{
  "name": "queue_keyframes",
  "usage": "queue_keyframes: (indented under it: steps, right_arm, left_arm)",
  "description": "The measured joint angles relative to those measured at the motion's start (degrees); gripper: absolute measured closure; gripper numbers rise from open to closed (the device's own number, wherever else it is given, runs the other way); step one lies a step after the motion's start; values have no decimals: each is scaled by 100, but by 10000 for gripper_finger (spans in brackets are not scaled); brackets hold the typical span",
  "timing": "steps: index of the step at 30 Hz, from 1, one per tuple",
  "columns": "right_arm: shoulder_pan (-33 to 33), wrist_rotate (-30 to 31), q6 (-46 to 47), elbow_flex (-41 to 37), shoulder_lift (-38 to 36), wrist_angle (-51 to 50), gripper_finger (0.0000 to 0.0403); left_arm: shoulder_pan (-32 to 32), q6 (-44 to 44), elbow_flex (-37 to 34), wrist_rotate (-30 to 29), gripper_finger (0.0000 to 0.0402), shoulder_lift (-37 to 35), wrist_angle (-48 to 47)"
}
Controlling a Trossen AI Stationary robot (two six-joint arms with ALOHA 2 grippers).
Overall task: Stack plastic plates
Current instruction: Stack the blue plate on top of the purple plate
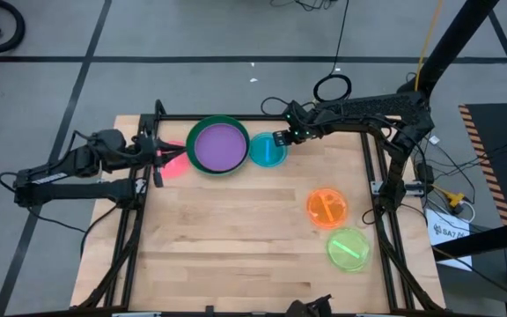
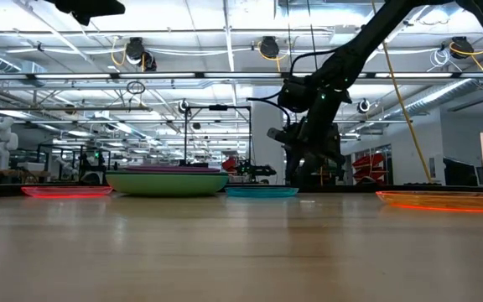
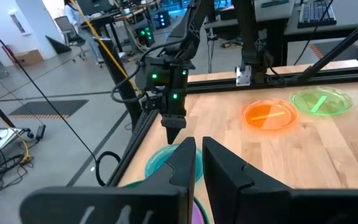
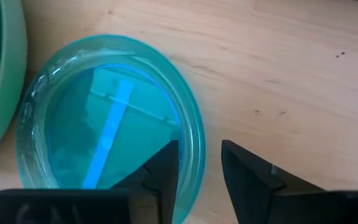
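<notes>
pink plate (image 1: 173, 164): partly under left gripper (image 1: 154, 151), finger gap hidden
stack under purple plate (image 1: 217, 146): lower plates mostly covered
blue plate (image 4: 107, 121): near rim cut by frame edge, behind right gripper (image 4: 199, 163)

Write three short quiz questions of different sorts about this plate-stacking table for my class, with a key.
1. True or false: the purple plate lies inside a green plate.
2. Which plate is the right tool straddling at its rim? A orange, B blue, C lime green.
3. Fill in: the orange plate and the lime green plate lie on the table's ___ side in the high view.

Key: 1 true; 2 B, the blue plate, with the open fingers either side of its rim; 3 right.
</notes>
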Motion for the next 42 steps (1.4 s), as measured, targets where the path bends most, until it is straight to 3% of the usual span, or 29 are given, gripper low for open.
queue_keyframes:
  steps: [11,29,42]
  right_arm:
    - [41,249,-47,0,246,10,289]
    - [221,-40,-4,0,339,219,291]
    - [221,-5,15,-2,339,225,395]
  left_arm:
    - [0,-5,0,0,364,2,0]
    - [0,-20,0,0,364,2,-32]
    - [0,-16,0,0,364,2,-31]
